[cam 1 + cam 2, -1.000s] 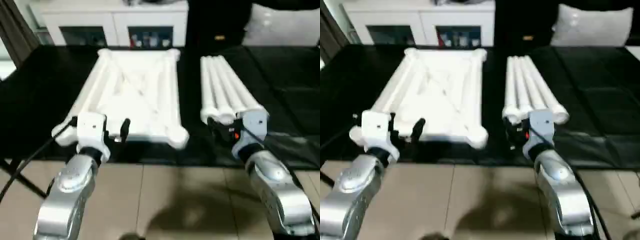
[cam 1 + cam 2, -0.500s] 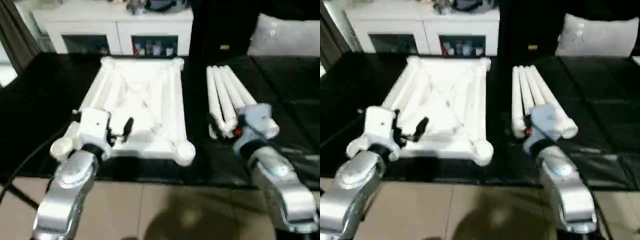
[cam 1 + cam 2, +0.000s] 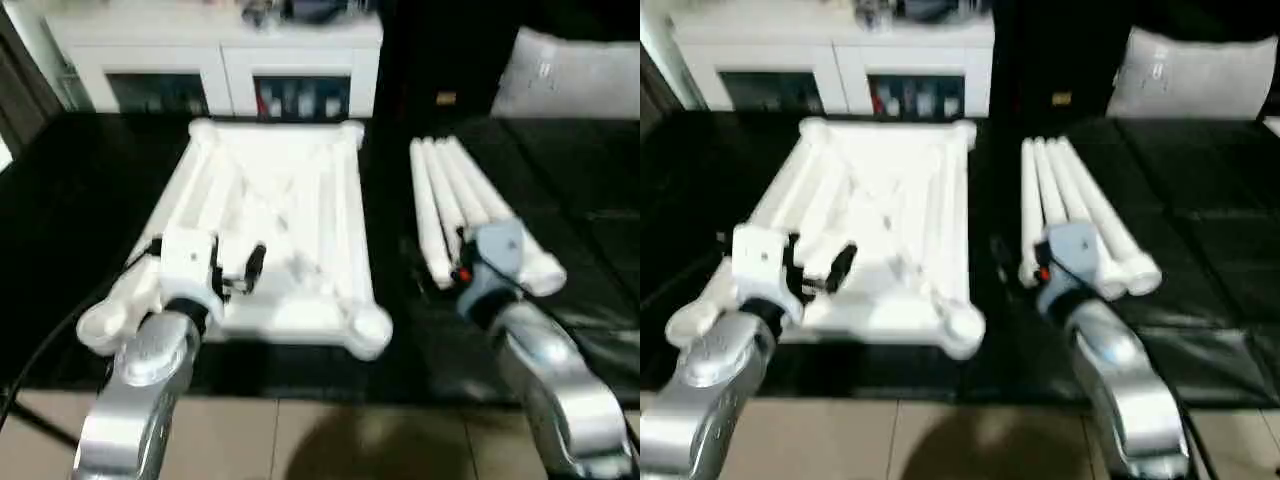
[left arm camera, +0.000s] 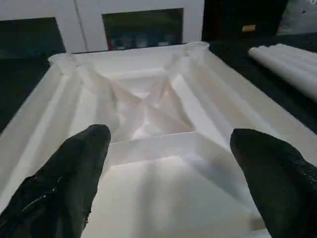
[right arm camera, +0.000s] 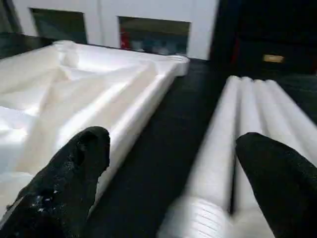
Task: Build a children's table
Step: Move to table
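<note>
Nearest the camera, the two silver forearms reach forward over a tan floor onto a black mat (image 3: 90,200). The left gripper (image 4: 168,163) hangs over the near end of the white tabletop (image 3: 275,215), its two black fingers (image 4: 74,168) spread wide apart with nothing between them; the wrist view looks forward between them onto the ribbed underside and its crossing diagonal ribs. I cannot tell whether the fingers touch the plastic.

The right gripper (image 5: 168,173) is also wide open and empty. It sits at the near ends of the four white tubular legs (image 3: 455,205); in its wrist view one finger (image 5: 74,168) lies over the black gap beside the tabletop's edge and the other over the legs, with the nearest leg's ribbed end between them.

The tabletop lies upside down on the mat, left of centre, with round sockets at its corners, one near socket (image 3: 368,328) facing the legs. The legs lie side by side, touching, just right of the tabletop with a strip of mat between.

Farther back stand a white cabinet (image 3: 215,55) with dark glass doors and, to the right, a grey cushion (image 3: 575,65).
</note>
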{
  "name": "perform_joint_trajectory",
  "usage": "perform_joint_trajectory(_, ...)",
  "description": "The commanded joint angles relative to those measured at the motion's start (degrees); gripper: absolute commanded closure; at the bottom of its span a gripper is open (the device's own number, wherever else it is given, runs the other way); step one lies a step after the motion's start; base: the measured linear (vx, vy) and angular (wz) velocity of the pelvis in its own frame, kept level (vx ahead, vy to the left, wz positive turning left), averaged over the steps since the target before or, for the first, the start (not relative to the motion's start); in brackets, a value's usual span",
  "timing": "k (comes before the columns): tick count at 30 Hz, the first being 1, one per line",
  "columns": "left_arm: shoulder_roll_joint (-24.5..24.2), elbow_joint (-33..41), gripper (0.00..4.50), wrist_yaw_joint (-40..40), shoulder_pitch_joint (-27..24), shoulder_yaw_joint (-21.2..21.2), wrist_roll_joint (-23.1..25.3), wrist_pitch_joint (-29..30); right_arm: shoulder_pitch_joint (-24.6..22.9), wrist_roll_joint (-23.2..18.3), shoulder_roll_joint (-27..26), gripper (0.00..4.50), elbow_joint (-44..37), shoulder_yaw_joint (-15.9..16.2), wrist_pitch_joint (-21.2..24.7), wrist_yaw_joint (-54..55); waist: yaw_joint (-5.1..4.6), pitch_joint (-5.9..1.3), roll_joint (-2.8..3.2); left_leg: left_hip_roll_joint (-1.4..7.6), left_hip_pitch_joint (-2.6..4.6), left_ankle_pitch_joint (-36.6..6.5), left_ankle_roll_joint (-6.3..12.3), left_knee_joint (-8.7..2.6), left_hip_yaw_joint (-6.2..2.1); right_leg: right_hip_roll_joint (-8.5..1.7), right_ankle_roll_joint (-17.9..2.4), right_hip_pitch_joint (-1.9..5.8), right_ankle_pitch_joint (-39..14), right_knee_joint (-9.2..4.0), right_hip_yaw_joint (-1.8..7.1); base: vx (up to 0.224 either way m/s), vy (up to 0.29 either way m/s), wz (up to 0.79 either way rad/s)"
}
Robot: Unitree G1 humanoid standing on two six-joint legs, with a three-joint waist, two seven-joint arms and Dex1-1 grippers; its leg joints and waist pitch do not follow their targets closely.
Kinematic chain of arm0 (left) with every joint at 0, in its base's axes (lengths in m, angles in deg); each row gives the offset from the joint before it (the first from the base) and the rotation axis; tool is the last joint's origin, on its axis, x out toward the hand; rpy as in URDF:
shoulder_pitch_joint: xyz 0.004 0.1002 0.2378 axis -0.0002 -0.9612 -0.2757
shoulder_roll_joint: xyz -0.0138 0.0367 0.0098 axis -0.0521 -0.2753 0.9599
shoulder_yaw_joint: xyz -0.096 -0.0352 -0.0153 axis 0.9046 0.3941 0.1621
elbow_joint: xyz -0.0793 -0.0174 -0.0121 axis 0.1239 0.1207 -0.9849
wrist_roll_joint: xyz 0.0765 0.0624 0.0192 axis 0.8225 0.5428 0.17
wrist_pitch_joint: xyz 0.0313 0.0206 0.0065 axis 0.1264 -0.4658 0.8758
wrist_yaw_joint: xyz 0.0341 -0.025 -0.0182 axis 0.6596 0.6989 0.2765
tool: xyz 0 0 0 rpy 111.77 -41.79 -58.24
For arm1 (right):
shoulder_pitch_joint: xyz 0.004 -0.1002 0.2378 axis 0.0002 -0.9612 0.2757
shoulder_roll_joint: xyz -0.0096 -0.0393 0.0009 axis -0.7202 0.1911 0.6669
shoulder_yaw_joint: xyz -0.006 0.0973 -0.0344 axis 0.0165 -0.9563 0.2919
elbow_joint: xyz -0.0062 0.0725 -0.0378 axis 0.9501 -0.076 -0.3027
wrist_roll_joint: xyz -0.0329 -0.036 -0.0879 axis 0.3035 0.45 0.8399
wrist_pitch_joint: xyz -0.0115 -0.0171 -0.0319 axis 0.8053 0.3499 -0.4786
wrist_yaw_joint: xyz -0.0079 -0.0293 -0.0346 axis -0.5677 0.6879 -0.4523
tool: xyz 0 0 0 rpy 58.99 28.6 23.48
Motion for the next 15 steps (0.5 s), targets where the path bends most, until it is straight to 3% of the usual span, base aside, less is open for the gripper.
perform_joint_trajectory(1,-0.1,0.9,0.09,-0.1,-0.1,-0.7,0.3,0.1,0.3,0.1,-0.3,0.0,0.2,-1.2,-0.7,-0.2,2.36,-2.84,-1.22,1.98,-2.56,-3.8,9.63,1.96,-0.34,-10.08,-5.3,7.13,-21.4,-11.02,8.48,-0.008,-0.08,0.0)
perform_joint_trajectory(2,-0.1,0.8,0.09,-0.1,-0.1,-0.7,0.3,0.0,0.3,0.1,-0.3,0.0,0.2,-1.2,-0.7,-0.4,2.49,-2.47,-2.36,2.38,-4.41,-1.4,7.6,2.86,-0.64,-9.78,-5.8,8.28,-26.0,-11.0,8.13,0.014,-0.088,-0.06)
perform_joint_trajectory(3,-0.1,0.8,0.09,-0.1,-0.1,-0.7,0.3,0.0,0.3,0.1,-0.3,0.0,0.2,-1.2,-0.7,-0.4,2.96,-2.02,-1.61,2.88,-4.27,1.5,4.42,2.2,-0.99,-8.46,-8.4,7.22,-29.3,-11.26,7.14,0.0,0.0,0.0)
perform_joint_trajectory(4,-0.1,0.8,0.09,-0.1,-0.1,-0.7,0.3,-0.1,0.5,0.0,-0.3,0.0,0.3,-1.1,-0.7,-0.6,2.82,-1.63,-1.26,3.19,-4.37,2.4,3.78,1.36,-1.02,-7.71,-10.0,7.16,-30.0,-11.26,6.15,0.0,0.0,0.0)
perform_joint_trajectory(5,-0.2,0.6,0.09,-0.1,0.1,-0.6,0.2,-0.3,0.8,0.2,-0.4,0.0,0.2,-0.7,-0.7,-1.0,2.14,-1.11,1.19,4.92,-1.49,-0.3,2.54,-4.02,-0.38,-4.35,-12.5,5.93,-30.5,-11.48,1.94,0.0,0.0,0.0)
perform_joint_trajectory(6,-0.1,0.5,0.09,-0.1,0.1,-0.6,0.2,-0.3,0.9,0.3,-0.4,0.0,0.2,-0.6,-0.7,-1.0,1.47,-0.92,1.65,5.53,-1.55,-4.8,2.37,-5.9,-0.56,-2.44,-11.9,5.76,-28.7,-10.48,0.6,0.053,0.065,0.02)
perform_joint_trajectory(7,-0.1,0.3,0.09,-0.1,0.3,-0.6,0.3,-0.5,1.0,0.4,-0.4,0.0,0.2,-0.4,-0.7,-1.0,-0.15,-0.75,1.81,7.62,1.95,-19.3,0.63,-7.7,-1.99,0.1,-10.9,3.04,-25.1,-8.51,-0.64,0.053,0.065,0.02)
perform_joint_trajectory(8,-0.1,0.3,0.09,-0.1,0.3,-0.6,0.3,-0.5,1.0,0.4,-0.4,0.0,0.2,-0.4,-0.7,-1.0,-1.31,-1.84,2.95,8.69,4.07,-24.5,0.52,-9.04,-4.07,0.31,-11.7,3.11,-15.0,-6.37,-1.08,0.047,0.082,0.01)
perform_joint_trajectory(9,0.1,-0.1,0.09,-0.1,0.5,-0.8,0.4,-0.7,0.9,0.5,-0.6,0.0,0.1,-0.5,-0.8,-0.4,-1.62,-2.24,3.2,8.78,4.68,-23.6,1.65,-9.39,-4.53,0.23,-11.7,3.05,-9.8,-5.8,-1.29,0.057,0.07,-0.01)
perform_joint_trajectory(10,0.2,-0.3,0.09,-0.2,0.6,-0.9,0.5,-0.8,0.8,0.5,-0.7,0.0,0.0,-0.6,-0.9,-0.1,-2.33,-2.48,2.93,8.91,5.69,-18.6,6.05,-9.38,-5.27,0.04,-10.9,2.21,-2.7,-4.78,-1.68,0.057,0.07,-0.01)
perform_joint_trajectory(11,0.5,-0.6,0.09,-0.2,0.6,-1.0,0.4,-1.0,0.6,0.4,-0.8,0.0,0.1,-1.2,-0.9,0.5,-2.72,-2.33,2.17,8.16,5.27,-12.9,11.07,-8.66,-4.67,-0.93,-10.7,2.31,0.6,-5.16,-1.39,0.086,0.052,0.04)
perform_joint_trajectory(12,0.5,-0.6,0.09,-0.2,0.6,-1.0,0.4,-1.0,0.6,0.4,-0.8,0.0,0.1,-1.2,-0.9,0.5,-2.67,-2.38,1.67,7.13,3.94,-9.6,12.7,-8.06,-3.71,-1.68,-11.3,3.6,2.3,-6.11,-0.83,0.093,0.027,0.03)
perform_joint_trajectory(13,0.7,-0.8,0.09,-0.2,0.6,-1.2,0.5,-1.1,0.5,0.3,-0.9,0.0,0.1,-1.6,-0.8,0.7,-1.37,-3.35,0.31,3.46,-0.84,-0.6,14.39,-4.84,-0.52,-3.42,-12.3,8.91,7.2,-8.0,1.56,0.093,0.027,0.03)
perform_joint_trajectory(14,0.8,-0.9,0.09,-0.2,0.7,-1.2,0.5,-1.2,0.4,0.2,-0.9,0.0,0.1,-1.7,-0.8,0.9,-0.51,-3.11,0.18,2.8,-2.41,1.4,14.12,-3.89,0.32,-4.5,-13.3,9.98,5.4,-9.17,2.74,0.054,0.02,0.03)
perform_joint_trajectory(15,1.2,-1.2,0.09,-0.3,0.7,-1.5,0.6,-1.4,0.4,0.1,-0.9,0.0,0.2,-2.2,-0.7,0.9,0.23,-3.65,-0.13,3.13,-4.28,4.9,12.83,-2.57,0.36,-5.48,-14.7,11.87,1.0,-10.0,3.65,0.054,0.012,0.03)
